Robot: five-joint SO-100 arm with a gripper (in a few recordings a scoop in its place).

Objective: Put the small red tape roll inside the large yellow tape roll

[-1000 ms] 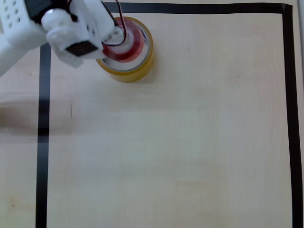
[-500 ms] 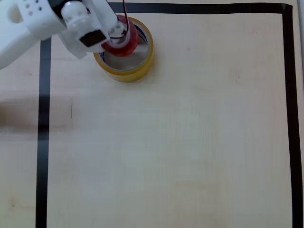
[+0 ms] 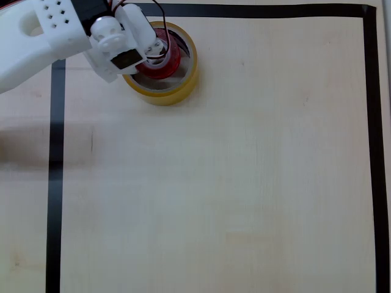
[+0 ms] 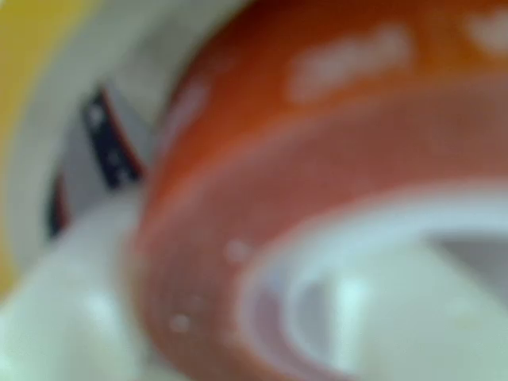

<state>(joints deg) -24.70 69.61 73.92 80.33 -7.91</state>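
In the overhead view the large yellow tape roll (image 3: 178,87) stands at the top left of the table. The small red tape roll (image 3: 168,61) sits within its ring, partly covered by my white gripper (image 3: 156,52), which reaches in from the left and is shut on it. The wrist view is blurred and very close. It shows the red roll (image 4: 262,182) with its white core, and at the left edge the yellow roll (image 4: 28,71) with blue and red print on its white inner wall. A white finger (image 4: 63,317) shows at the bottom left.
Black tape lines (image 3: 55,183) frame the light wooden table (image 3: 232,183) along the left, top and right. My white arm (image 3: 36,39) stretches out to the top left corner.
My wrist has swung a little to the right and down over the yellow roll. The red roll stays in my grip and now sits lower inside the ring.
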